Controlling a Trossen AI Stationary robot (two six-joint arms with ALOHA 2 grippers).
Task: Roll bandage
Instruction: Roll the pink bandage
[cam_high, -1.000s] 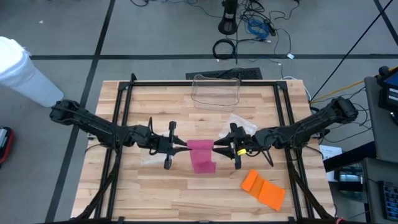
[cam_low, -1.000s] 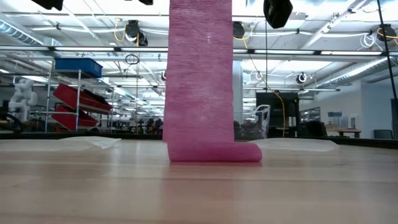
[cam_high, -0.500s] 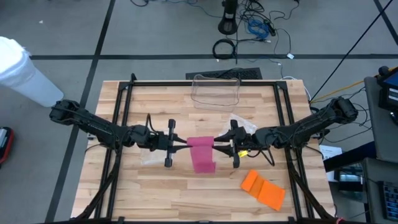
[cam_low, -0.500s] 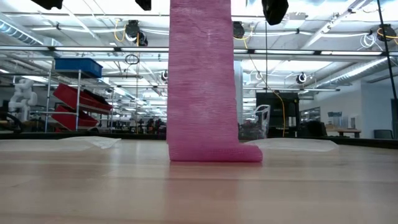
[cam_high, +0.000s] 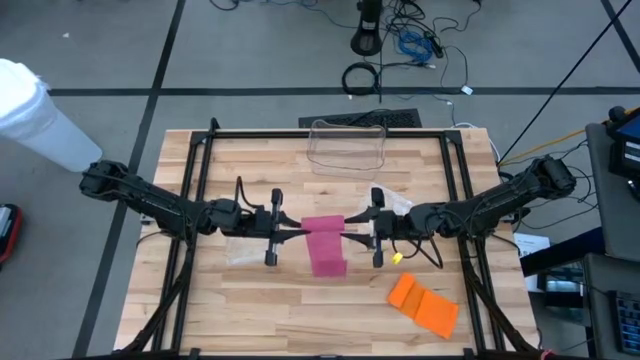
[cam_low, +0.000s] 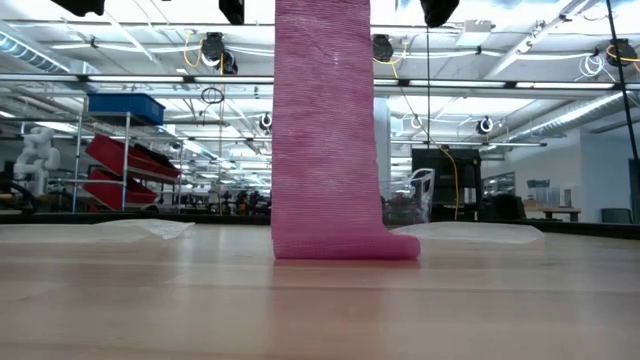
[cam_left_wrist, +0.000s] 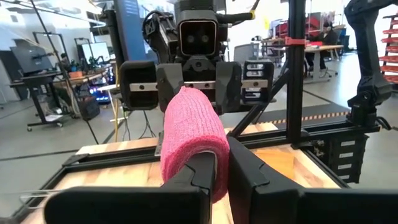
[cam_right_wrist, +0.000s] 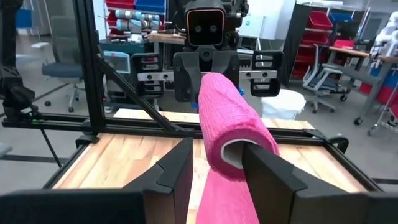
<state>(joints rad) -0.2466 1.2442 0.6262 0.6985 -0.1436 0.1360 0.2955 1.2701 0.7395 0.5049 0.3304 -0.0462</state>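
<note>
Left pincer clamps one end of the pink bandage (cam_high: 324, 240) roll, right pincer is open at the other; right pincer (cam_high: 372, 229) has edged up-table since.

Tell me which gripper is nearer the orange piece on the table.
Right. The right gripper is up-left of the orange piece, open at the pink bandage; the left gripper holds its far end.

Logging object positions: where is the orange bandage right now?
In the high view, the orange bandage lies on the table's front right, apart from the pink bandage.
</note>
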